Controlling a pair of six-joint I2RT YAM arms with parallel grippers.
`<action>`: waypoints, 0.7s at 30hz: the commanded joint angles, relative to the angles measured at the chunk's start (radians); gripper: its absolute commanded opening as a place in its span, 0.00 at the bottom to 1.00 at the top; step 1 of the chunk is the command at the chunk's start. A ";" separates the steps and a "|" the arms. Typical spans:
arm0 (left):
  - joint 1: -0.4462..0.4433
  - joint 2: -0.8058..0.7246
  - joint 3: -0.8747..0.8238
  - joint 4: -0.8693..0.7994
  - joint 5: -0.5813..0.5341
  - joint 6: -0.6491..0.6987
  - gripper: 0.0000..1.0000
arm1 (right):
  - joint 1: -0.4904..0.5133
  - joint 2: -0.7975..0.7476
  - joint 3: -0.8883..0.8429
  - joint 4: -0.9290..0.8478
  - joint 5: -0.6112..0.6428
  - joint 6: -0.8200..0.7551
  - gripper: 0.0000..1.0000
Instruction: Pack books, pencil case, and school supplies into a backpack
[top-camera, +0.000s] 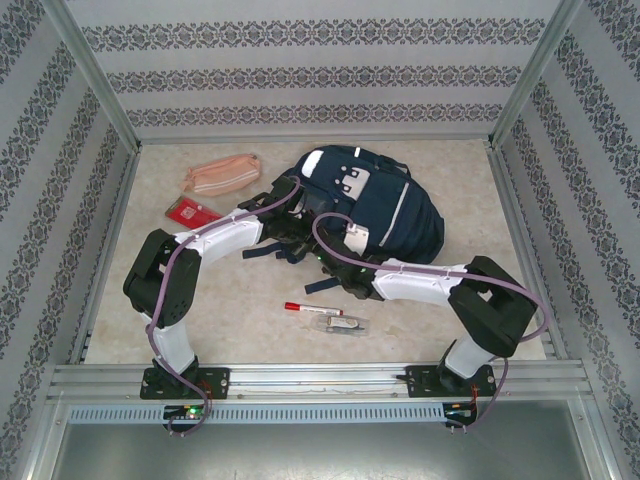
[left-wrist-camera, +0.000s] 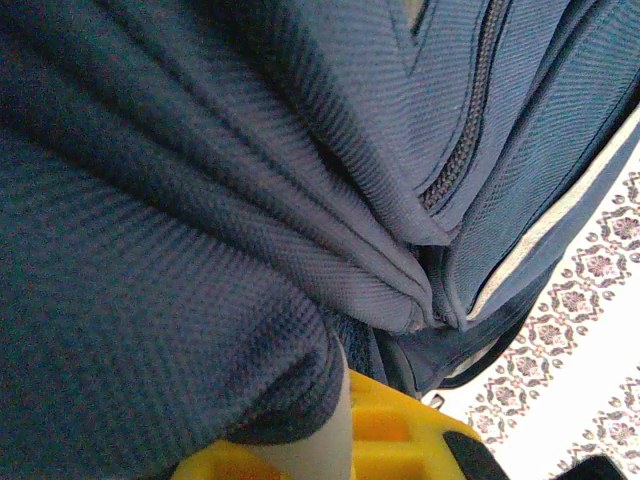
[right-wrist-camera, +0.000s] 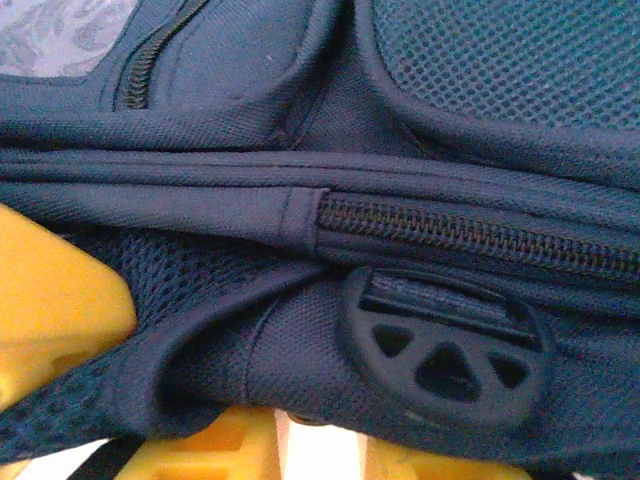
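Handling the backpack (top-camera: 400, 205), right of the pencil case (top-camera: 222, 174), expect limp fabric; grab stiff zipper seams. Your left gripper (left-wrist-camera: 345, 440) is pinched on a fold; whether your right gripper (right-wrist-camera: 190, 430) has clamped, you cannot tell.

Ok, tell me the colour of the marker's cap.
Red, on a white marker; clearest from the top camera.

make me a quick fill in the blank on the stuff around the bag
1. The marker has a ___ cap.
2. The pencil case lies outside the ___, not yet packed.
3. In the top view, the red packet lies to the ___ of the backpack.

Missing words: red; backpack; left
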 joint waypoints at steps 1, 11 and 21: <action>-0.028 -0.057 0.010 0.040 0.111 -0.029 0.00 | -0.053 -0.038 -0.056 0.126 -0.118 -0.060 0.19; 0.002 -0.069 -0.004 -0.020 0.080 0.037 0.00 | -0.194 -0.275 -0.190 -0.010 -0.412 -0.174 0.06; 0.026 -0.089 -0.032 -0.037 0.055 0.066 0.00 | -0.348 -0.438 -0.248 -0.200 -0.617 -0.314 0.05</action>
